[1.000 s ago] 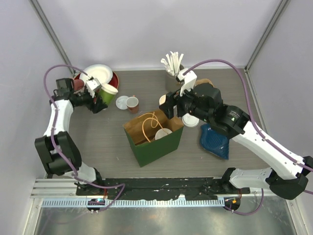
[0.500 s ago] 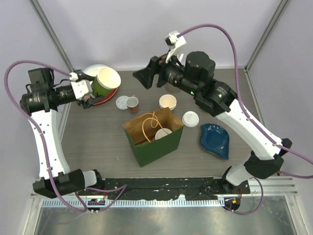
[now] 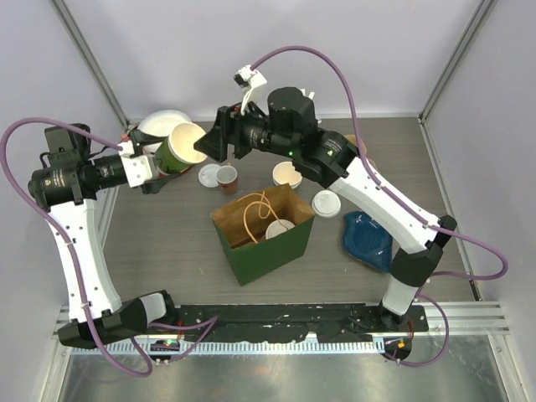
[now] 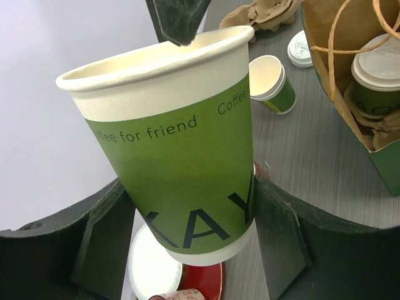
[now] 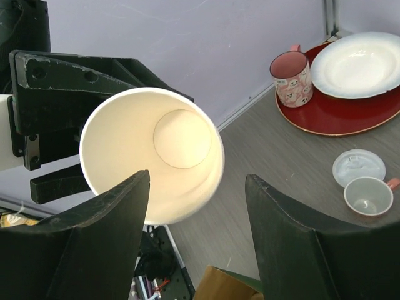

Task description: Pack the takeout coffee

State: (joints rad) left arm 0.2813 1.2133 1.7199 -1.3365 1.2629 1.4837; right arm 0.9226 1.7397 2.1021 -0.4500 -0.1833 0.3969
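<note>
The left jaws pinch a green paper cup (image 4: pixel 181 156) around its lower half and hold it in the air behind and to the left of the green paper bag (image 3: pixel 268 251), tilted so that its open cream mouth faces the right arm. The right jaws are spread wide at that mouth, one finger on each side of the rim in the right wrist view. One dark fingertip (image 4: pixel 178 22) overlaps the cup's far rim in the left wrist view, but I cannot tell whether it touches. Inside the bag a lidded cup (image 3: pixel 279 229) stands upright next to the bag's paper handles. An open cup (image 3: pixel 287 175) stands on the table (image 3: pixel 167 243) just behind the bag, and a white lid (image 3: pixel 326 203) lies just beside the bag's right rear corner. Behind the bag's left corner a small red-and-white cup (image 3: pixel 227 177) sits beside a second lid (image 3: pixel 208 174). A blue dish (image 3: pixel 367 239) lies to the right of the bag. Well to the bag's rear left, a red plate (image 5: pixel 325 119) carries a white plate (image 5: pixel 362 62), with a pink mug (image 5: pixel 290 78) at its edge.
</note>
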